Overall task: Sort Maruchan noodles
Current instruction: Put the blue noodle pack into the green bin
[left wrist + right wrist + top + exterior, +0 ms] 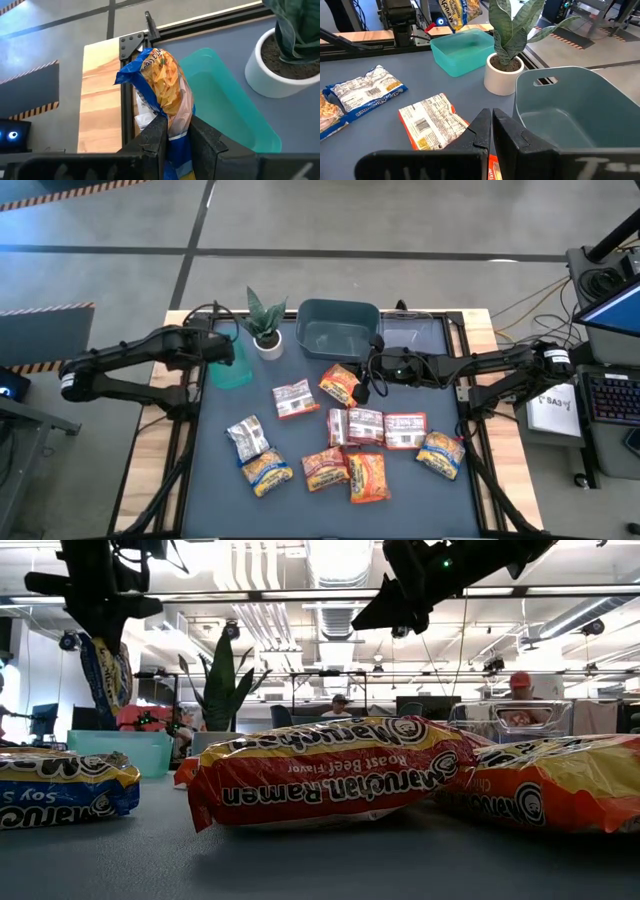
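— Where's the packet?

— My left gripper [172,137] is clamped on a blue-and-yellow noodle packet [162,85], long axis hanging upright, right over the teal bin [235,105]. Crinkly plastic, soft.

— And the right gripper?

— Its fingers are together, holding nothing, above the bench [290,500] beside the grey bin [338,327]. I judge the orange packet [340,384] lies nearest it.

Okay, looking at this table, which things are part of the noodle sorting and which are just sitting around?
Part of the job:
- noodle packets scattered on the table
- blue packet held in the left gripper above the teal bin
- grey bin
- right gripper, jaws shut, empty

Just lying about:
- potted plant
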### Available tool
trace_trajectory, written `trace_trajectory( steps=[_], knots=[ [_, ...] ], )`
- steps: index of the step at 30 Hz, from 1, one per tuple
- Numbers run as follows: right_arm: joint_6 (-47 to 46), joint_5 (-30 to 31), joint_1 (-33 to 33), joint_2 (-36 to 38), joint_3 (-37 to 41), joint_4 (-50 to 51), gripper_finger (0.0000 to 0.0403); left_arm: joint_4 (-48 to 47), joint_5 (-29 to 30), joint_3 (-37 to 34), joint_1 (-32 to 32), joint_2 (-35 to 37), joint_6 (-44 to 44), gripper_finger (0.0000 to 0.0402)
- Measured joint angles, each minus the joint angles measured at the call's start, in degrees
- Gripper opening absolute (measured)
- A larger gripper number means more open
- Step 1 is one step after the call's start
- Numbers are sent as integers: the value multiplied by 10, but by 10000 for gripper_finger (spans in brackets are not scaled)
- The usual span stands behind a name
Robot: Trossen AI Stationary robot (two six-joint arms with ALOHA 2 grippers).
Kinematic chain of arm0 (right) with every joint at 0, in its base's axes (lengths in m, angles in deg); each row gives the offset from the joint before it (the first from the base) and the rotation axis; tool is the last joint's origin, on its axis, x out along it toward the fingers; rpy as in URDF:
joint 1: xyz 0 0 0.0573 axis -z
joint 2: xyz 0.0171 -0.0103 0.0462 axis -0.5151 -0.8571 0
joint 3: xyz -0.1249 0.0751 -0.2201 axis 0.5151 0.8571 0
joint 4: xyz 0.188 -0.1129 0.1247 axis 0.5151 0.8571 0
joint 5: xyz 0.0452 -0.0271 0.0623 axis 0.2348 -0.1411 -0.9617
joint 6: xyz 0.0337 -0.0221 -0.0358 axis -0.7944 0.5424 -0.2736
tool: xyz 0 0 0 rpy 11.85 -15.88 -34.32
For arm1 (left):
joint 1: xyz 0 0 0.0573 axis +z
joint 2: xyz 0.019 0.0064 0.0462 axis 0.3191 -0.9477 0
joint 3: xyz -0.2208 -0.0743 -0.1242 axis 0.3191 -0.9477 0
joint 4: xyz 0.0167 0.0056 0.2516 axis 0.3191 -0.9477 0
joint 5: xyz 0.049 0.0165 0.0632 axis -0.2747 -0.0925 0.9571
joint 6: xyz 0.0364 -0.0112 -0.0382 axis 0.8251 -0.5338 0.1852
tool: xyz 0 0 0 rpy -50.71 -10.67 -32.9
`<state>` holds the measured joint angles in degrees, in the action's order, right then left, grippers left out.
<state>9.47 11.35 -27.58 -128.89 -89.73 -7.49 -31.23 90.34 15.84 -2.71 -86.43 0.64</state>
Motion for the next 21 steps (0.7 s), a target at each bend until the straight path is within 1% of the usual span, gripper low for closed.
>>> trace_trajectory(
  steps=[6, 10, 16, 21],
  knots=[
    [0, 0, 0, 0, 0, 4, 9, 6, 10, -23, 11, 0, -4, 47],
    [0, 0, 0, 0, 0, 4, 9, 12, 3, -42, 19, 0, -7, 47],
    [0, 0, 0, 0, 0, 4, 9, 46, -1, -49, 19, 0, -3, 47],
    [0, 0, 0, 0, 0, 7, 9, 48, -5, -62, 19, 0, -14, 47]
  ],
)
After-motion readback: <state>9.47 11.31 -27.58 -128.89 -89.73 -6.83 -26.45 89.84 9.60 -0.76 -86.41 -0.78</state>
